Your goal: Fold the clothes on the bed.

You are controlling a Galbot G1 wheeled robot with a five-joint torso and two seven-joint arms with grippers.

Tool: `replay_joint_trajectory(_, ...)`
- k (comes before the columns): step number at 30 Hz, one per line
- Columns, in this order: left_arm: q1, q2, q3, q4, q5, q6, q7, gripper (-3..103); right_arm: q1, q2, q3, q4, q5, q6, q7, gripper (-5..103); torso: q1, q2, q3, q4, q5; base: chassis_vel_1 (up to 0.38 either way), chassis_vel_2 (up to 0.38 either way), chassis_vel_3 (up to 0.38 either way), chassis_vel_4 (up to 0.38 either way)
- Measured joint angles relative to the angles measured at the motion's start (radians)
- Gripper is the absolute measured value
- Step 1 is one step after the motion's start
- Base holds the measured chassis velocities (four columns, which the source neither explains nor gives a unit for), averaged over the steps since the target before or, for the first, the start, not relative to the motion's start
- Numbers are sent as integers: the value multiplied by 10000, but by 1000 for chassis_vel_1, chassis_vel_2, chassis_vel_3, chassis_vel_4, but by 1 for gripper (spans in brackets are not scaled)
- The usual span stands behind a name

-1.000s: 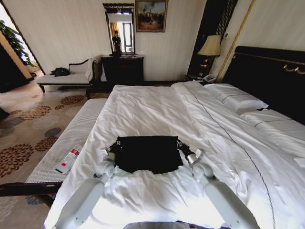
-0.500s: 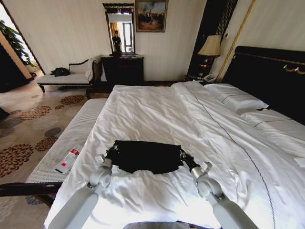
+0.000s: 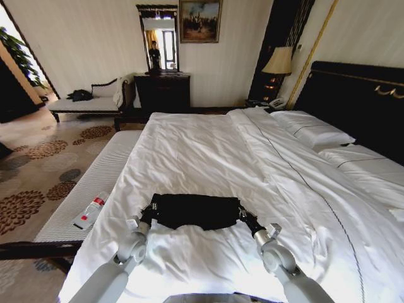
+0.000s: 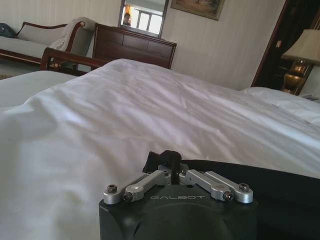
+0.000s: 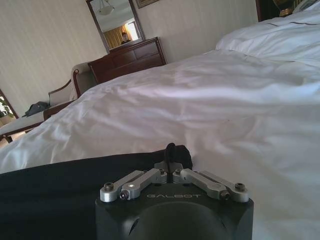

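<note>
Matt black soft cloth top, rumpled white cotton duvet, brushed-metal claw linkages, dark glossy wood headboard

left claw clamped, right claw (likewise)

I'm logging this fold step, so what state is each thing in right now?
black top: folded into a narrow band, lying flat on the duvet.
left gripper: shut on the black top's left end.
right gripper: shut on its right end.
white duvet: spread over the bed, lightly wrinkled.
bedside lamp: off.
</note>
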Motion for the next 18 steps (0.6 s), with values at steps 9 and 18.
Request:
replay_joint_trajectory(9,220,88,35,-262,187,234,-203,11,-321,-67,105,180,-210,25,-45,8,0,0,1,0,0,0,0,0,0)
replay_joint_trajectory(18,1923,689,-719,-1600,1379,9,-21,37,-1358,-387,813,1229,-244,161,136,40,-1,0,0,-2,0,0,0,0,0)
